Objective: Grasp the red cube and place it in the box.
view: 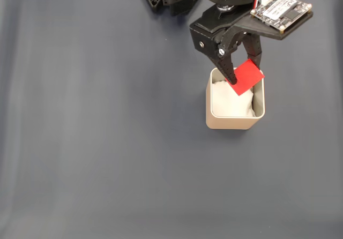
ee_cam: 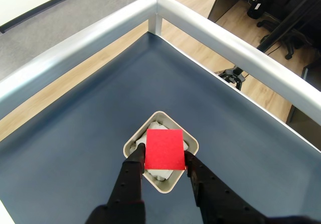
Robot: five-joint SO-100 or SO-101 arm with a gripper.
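Smooth dark-blue table (view: 96, 142), metal-railed. Black claw (view: 245, 73) clamped on matte, sharp-edged red cube (view: 247, 76) above rounded beige box (view: 234, 122) with crumpled white lining.

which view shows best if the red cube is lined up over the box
The wrist view: it looks straight down on the small matte red cube, held in the tool, centred over the beige square box with white lining. The fixed view shows the cube tilted over the box's upper right rim.
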